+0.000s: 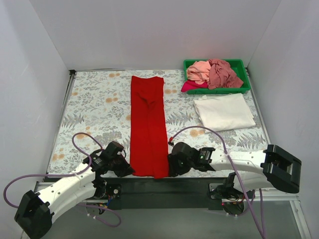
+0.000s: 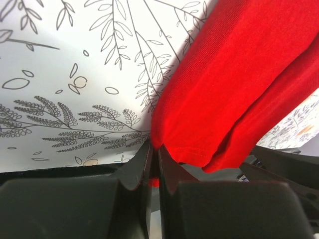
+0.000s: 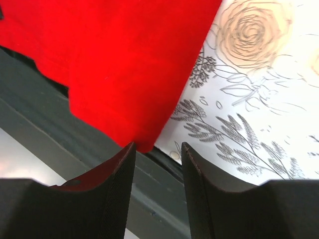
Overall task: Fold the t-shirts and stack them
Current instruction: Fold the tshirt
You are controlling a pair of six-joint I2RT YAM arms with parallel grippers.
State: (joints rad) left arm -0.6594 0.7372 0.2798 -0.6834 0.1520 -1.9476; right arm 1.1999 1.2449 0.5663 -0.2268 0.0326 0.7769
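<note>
The bright red t-shirt lies folded into a long narrow strip down the middle of the table, its near end at the front edge. My left gripper is at the strip's near left corner. In the left wrist view the left gripper is shut on the hem of the red t-shirt. My right gripper is at the near right corner. There the right gripper is open, and the red corner sits just ahead of its fingertips, unclamped. A white t-shirt lies folded at the right.
A green tray at the back right holds crumpled light pink, dusty rose and magenta t-shirts. White walls close in the table on three sides. The dark front edge of the table runs just under both grippers.
</note>
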